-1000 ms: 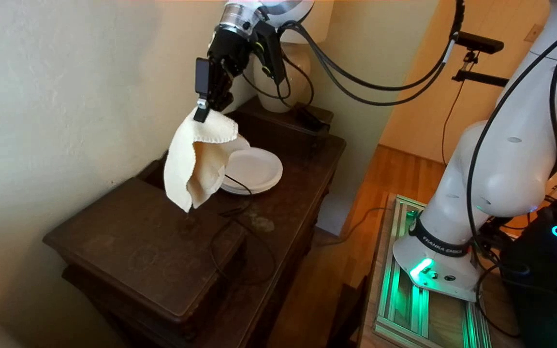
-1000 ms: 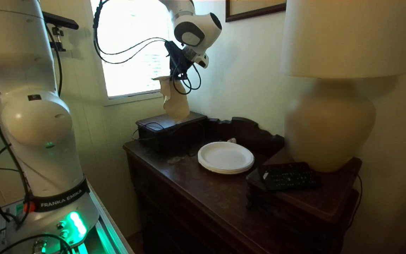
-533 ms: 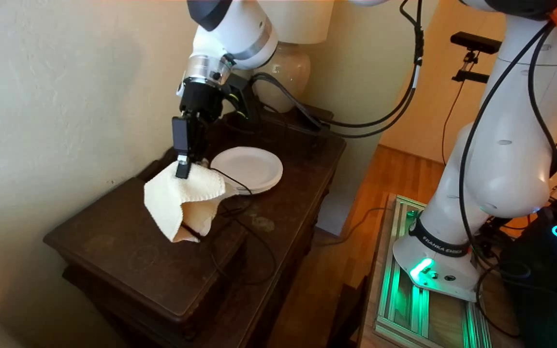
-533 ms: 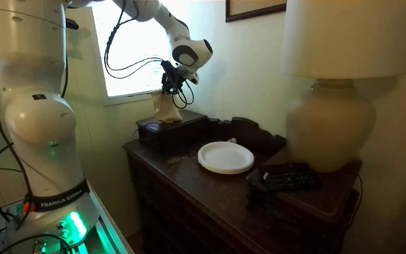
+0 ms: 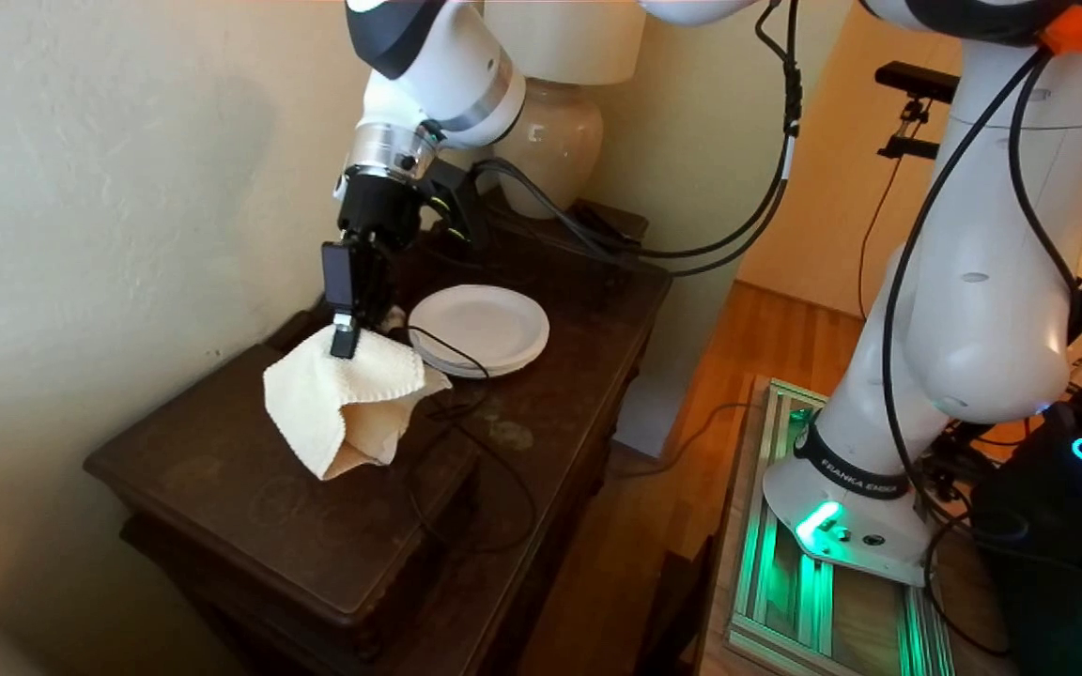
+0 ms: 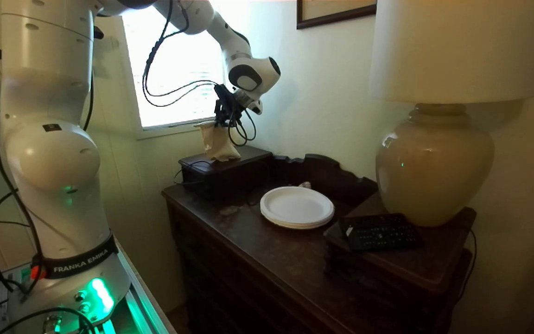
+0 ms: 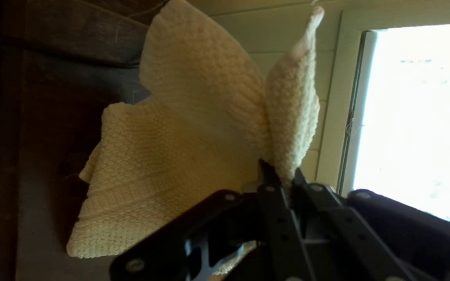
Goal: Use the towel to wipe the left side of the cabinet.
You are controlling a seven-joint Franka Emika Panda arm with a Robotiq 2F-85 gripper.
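A cream knitted towel (image 5: 306, 399) hangs from my gripper (image 5: 346, 343). It also shows in an exterior view (image 6: 220, 144) and fills much of the wrist view (image 7: 150, 168). My gripper is shut on a fold of it, pinched between the fingertips (image 7: 281, 173) in the wrist view. The dark wooden cabinet (image 5: 564, 413) has a raised box section (image 5: 212, 498) at the end by the window. The towel hangs over this box's top (image 6: 254, 157). Its lower edge is at the top surface; whether it presses on it is hard to tell.
A stack of white plates (image 5: 494, 324) sits mid-cabinet, beside the towel. A thin black cable (image 5: 527, 488) loops over the box's front edge. A lamp (image 6: 434, 162) and a black keypad-like device (image 6: 380, 232) stand on the opposite raised section. The wall (image 5: 128, 235) is close behind.
My gripper has come down with the towel and away from the lamp end, onto or just over the raised box. In the last half second it shifted only slightly further.
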